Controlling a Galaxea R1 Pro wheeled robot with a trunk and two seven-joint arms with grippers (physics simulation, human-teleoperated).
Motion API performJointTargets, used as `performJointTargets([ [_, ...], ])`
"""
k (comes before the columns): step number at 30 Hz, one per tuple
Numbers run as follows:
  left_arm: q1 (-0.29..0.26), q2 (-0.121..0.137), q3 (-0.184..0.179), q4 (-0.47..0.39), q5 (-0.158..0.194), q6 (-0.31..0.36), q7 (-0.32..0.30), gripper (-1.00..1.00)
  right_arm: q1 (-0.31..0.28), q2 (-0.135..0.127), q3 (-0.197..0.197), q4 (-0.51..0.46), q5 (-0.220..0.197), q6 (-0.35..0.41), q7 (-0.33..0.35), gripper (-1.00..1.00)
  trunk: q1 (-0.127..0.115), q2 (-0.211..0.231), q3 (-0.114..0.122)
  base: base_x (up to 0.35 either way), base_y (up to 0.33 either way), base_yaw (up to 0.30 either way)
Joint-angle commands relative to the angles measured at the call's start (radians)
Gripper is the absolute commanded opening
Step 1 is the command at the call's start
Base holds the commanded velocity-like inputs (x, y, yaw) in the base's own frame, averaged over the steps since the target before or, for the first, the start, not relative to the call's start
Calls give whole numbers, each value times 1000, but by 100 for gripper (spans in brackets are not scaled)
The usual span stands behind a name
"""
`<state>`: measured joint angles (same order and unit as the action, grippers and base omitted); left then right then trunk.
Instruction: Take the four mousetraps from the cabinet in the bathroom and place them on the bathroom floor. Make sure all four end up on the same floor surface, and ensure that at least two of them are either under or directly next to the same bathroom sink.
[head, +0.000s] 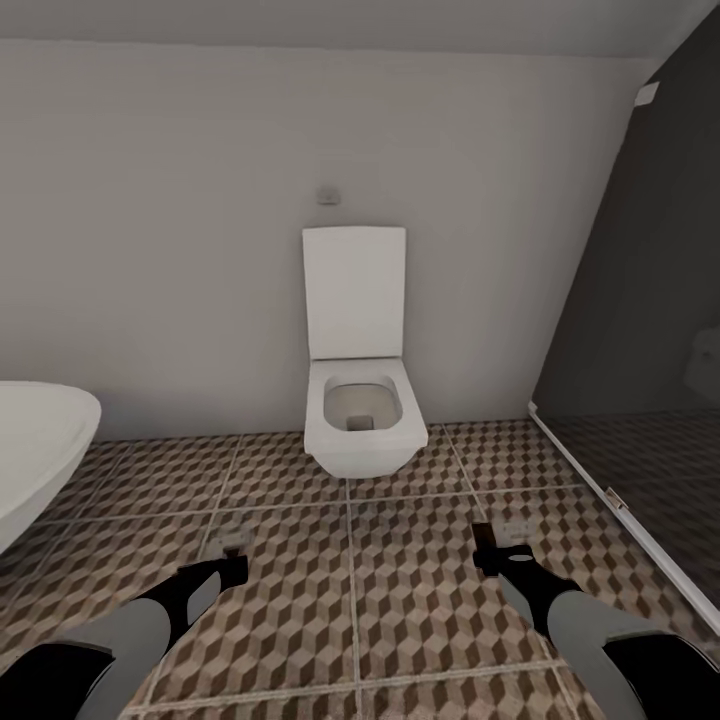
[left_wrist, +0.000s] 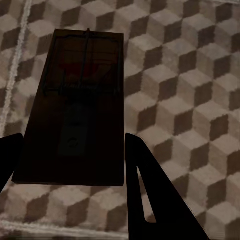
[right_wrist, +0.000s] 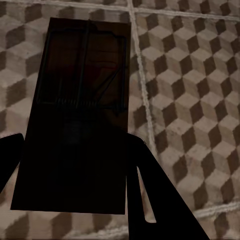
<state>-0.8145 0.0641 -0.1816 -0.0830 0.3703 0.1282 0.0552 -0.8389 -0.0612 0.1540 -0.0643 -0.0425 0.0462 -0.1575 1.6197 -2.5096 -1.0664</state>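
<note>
A plain pale wall (head: 170, 220) is seen across the back, with a white ceiling strip above it. A white toilet (head: 360, 420) is set against this wall, its lid raised upright, and a small flush button (head: 327, 195) is mounted above it. The curved white rim of a washbasin (head: 40, 440) is seen at the left edge. A dark glass shower partition (head: 650, 300) is placed at the right, with a pale frame along its base.
</note>
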Motion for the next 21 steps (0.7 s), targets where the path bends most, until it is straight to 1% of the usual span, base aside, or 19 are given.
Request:
performJointTargets([
  [1,0,0,-9,-3,7,2,4,-100,0,0,9,-2,-7,4,-5,-100,0,-1,-5,0,0,0],
  [6,1,0,-8,1,11,-51,6,-100,0,0,9,-2,-7,4,-5,-100,2,-2,-24,0,0,0],
  [11,1,0,-8,7,13,-72,11,-100,0,-2,9,-2,-7,4,-5,-100,2,-2,-24,0,0,0],
  [21,1,0,-9,9,13,-76,16,-100,0,-3,9,-2,-7,4,-5,-100,2,-2,-24,0,0,0],
])
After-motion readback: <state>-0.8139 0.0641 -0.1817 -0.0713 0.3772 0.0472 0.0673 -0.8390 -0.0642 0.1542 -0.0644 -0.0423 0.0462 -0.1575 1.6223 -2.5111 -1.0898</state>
